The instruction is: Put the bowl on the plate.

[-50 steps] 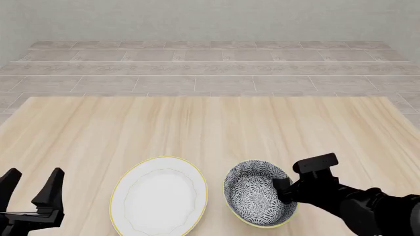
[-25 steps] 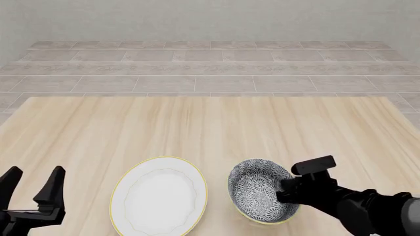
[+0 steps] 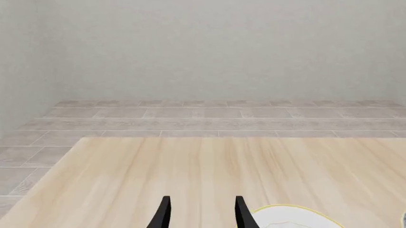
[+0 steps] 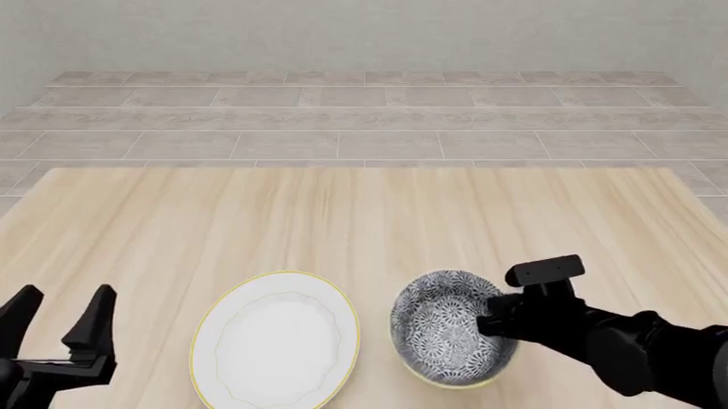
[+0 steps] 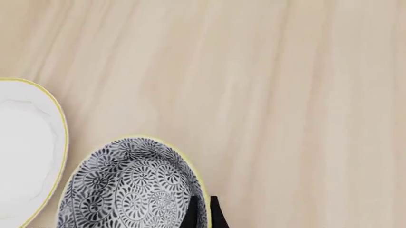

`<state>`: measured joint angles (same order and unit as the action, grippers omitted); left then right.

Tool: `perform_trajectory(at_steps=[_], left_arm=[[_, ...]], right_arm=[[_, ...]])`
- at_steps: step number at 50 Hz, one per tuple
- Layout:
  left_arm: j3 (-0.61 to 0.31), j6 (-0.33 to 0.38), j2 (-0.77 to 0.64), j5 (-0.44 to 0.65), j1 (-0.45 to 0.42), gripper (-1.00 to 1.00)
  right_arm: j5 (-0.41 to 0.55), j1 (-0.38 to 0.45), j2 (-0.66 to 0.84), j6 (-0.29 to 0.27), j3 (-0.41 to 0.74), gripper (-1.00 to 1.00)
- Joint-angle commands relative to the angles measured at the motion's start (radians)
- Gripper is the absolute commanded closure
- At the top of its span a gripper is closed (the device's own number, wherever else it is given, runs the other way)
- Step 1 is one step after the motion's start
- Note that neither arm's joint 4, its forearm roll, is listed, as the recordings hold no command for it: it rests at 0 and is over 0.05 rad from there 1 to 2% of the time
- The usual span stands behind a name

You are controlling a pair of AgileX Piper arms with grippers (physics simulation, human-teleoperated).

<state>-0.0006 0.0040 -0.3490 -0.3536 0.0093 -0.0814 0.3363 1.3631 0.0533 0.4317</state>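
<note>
The patterned bowl hangs tilted just right of the plate, near the table's front edge. My right gripper is shut on the bowl's right rim, one finger inside and one outside. The right wrist view shows the bowl, the fingers pinching its yellow rim, and the plate beside it. My left gripper stands open at the front left, well left of the plate and holding nothing. In the left wrist view the left gripper points across the table, with the plate edge at one side.
The light wooden table stretches ahead with nothing else on it. Beyond its far edge lie a tiled floor and a pale wall.
The right gripper has risen slightly with the bowl, which now sits a little higher and more tilted. The left arm has barely moved.
</note>
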Motion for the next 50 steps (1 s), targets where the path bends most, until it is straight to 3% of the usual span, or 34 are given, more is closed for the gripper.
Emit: perform_trajectory(at_steps=[1, 11, 34, 50], left_arm=[[0.000, 0.000, -0.035, -0.032, 0.000, -1.00], [0.000, 0.000, -0.068, -0.065, 0.003, -1.00], [0.000, -0.002, -0.098, -0.097, 0.003, -1.00], [0.000, -0.003, -0.068, -0.071, 0.005, -1.00]], right_arm=[[0.138, 0.101, -0.051, 0.161, 0.084, 1.00], [0.203, 0.136, -0.065, 0.209, 0.141, 1.00], [0.331, 0.124, -0.144, 0.182, 0.251, 1.00], [0.313, 0.201, -0.050, 0.250, 0.333, 1.00]])
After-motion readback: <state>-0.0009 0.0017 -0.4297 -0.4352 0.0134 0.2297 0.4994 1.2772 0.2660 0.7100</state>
